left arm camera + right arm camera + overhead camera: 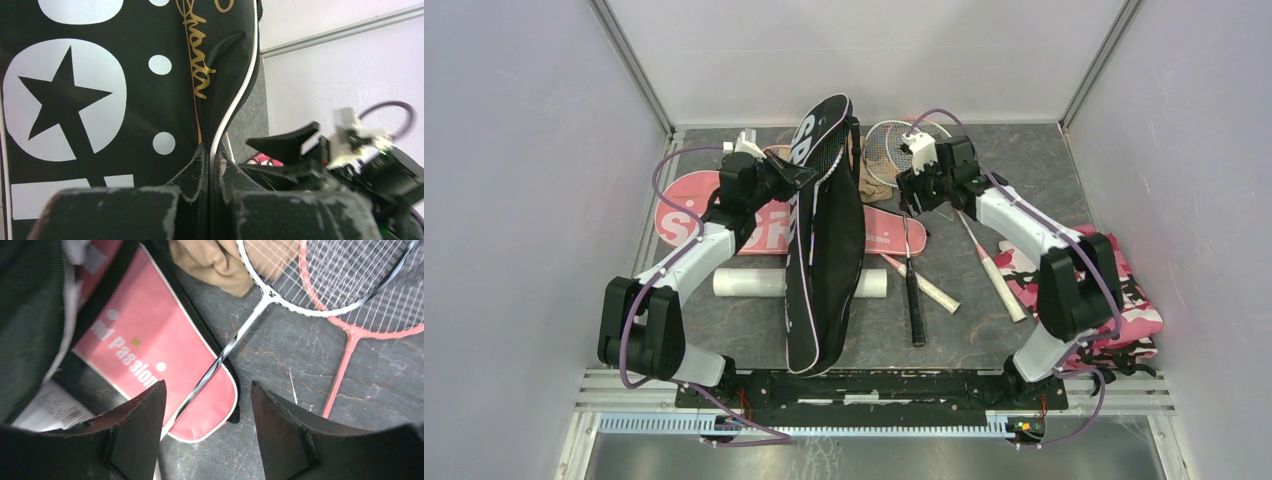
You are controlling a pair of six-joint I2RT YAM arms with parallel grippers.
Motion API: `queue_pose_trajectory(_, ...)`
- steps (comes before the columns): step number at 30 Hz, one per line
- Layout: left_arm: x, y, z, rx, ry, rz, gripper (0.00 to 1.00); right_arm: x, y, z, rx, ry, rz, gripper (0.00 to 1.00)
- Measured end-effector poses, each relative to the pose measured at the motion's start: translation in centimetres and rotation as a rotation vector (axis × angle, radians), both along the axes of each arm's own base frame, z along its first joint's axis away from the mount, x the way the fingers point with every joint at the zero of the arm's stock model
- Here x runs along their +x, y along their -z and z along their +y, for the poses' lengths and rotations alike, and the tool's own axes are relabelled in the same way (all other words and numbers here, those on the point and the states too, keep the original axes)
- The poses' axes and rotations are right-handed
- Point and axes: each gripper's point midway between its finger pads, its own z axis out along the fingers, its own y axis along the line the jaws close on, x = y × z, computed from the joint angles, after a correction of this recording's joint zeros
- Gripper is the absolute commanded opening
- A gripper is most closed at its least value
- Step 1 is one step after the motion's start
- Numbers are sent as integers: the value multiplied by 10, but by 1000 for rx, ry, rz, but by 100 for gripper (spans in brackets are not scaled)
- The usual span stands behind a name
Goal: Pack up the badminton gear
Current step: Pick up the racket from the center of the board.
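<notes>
My left gripper [802,176] is shut on the white-piped edge of the black "SPORT" cover [826,250] and holds its head end up off the table; the cover fills the left and middle of the left wrist view [100,100]. The pink cover [764,226] lies flat behind it and shows in the right wrist view [150,355]. My right gripper [916,192] is open and empty, hovering over the table. Below it lie a white-framed racket [280,295] and a pink-framed racket [350,335], heads overlapping [894,150]. A long white tube [749,284] lies under the black cover.
A tan cloth [864,180] lies by the racket heads and shows in the right wrist view [215,262]. A pink camouflage cloth [1114,295] lies at the right, by my right arm. Racket handles [929,290] angle across the dark table. Walls close the back and sides.
</notes>
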Motion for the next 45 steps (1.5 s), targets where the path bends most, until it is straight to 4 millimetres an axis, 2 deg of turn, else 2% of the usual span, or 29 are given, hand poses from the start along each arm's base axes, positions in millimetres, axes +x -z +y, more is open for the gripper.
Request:
queue_pose_trajectory(4,-1,-3,1,8,3,-14,2,18,41,-7,-43,60,88,65)
queue_pose_trajectory(8,-4,-10,2,7,4,-31,2,30,67,-9,-45,96,151,64)
queue_pose_trajectory(14,-6,-14,2,4,4,-42,2,45,86,-7,-5,120,202,61)
queue_pose_trajectory(24,-6,-13,2,5,4,-40,2,63,106,3,91,146,265,50)
queue_pose_trajectory(32,-6,-13,2,5,5,-40,2,63,124,7,126,162,320,30)
queue_pose_trajectory(38,-7,-11,2,6,4,-36,2,66,123,9,194,194,354,12)
queue_pose_trajectory(45,-6,-9,4,12,-7,-29,2,74,114,-8,219,256,354,0)
